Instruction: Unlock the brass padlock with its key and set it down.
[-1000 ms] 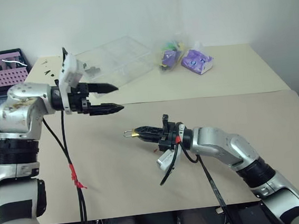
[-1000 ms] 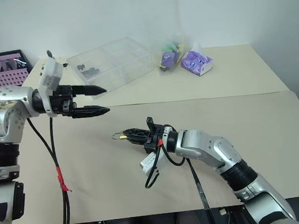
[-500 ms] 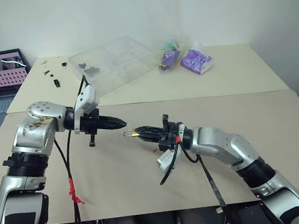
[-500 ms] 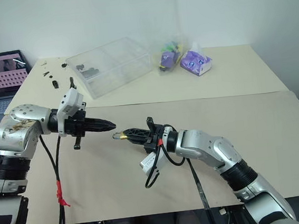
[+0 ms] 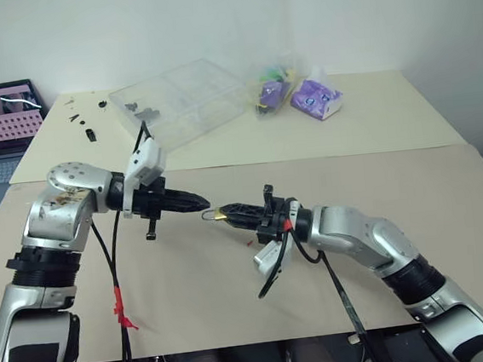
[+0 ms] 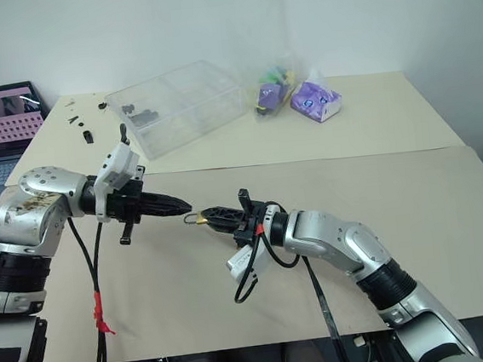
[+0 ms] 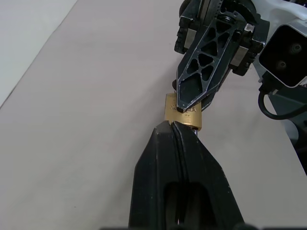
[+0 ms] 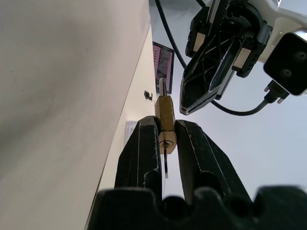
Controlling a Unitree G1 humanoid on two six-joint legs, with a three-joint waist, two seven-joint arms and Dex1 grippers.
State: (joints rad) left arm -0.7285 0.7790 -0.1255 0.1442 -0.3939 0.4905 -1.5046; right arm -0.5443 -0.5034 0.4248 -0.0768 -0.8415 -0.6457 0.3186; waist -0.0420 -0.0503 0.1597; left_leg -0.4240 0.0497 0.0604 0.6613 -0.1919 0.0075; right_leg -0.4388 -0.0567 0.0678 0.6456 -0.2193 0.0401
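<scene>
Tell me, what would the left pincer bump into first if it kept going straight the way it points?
Most likely the brass padlock held in the right pincer. The shut left pincer points straight at it, tips nearly touching.

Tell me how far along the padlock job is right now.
Done: the right hand has the small brass padlock clamped between its fingers, off the beige table. In hand: the closed left hand sits at the lock's silvery shackle end. Left: no key is visible, so unlocking and setting down remain.
</scene>
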